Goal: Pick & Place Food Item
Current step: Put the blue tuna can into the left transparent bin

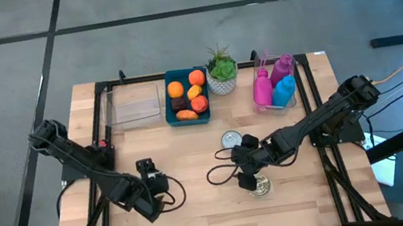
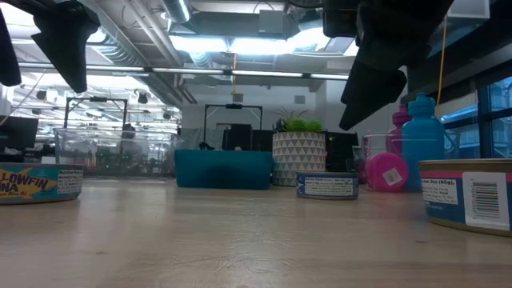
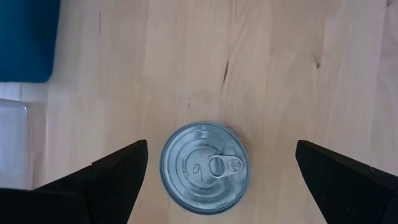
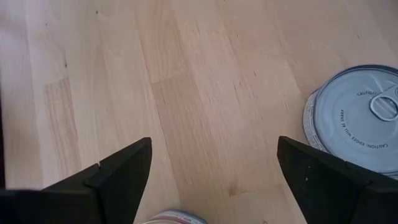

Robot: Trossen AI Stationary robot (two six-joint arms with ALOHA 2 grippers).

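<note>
Two cans sit closest to the low camera: one with a yellow-lettered label [image 2: 36, 183] at the near left edge of that view and one with a barcode label [image 2: 468, 194] at the near right, both cut off by the frame. Farther back a third can [image 2: 327, 186] stands upright on the table [image 1: 202, 218].

From above, the left claw [image 1: 151, 187] hangs over the near left part of the table with its fingers spread wide, holding nothing. Its wrist view shows a silver can with a pull tab [image 3: 202, 167] directly beneath it, between the two fingers and clear of both. From overhead that can is hidden under the arm.

Near the table's middle, the right claw [image 1: 245, 172] is also wide and empty. One can [image 1: 230, 139] lies just beyond it, toward the far edge, and another [image 1: 260, 188] just on its near side, partly covered by the claw. Bare wood lies between its fingers.

Well beyond both claws, along the far edge, stand a clear plastic box [image 1: 135, 105], a teal bin [image 1: 170, 93] of oranges and other fruit [image 1: 188, 97], a potted plant [image 1: 221, 72] and a rack of pink and blue bottles [image 1: 275, 85]. What the individual fruits are is hard to make out.
</note>
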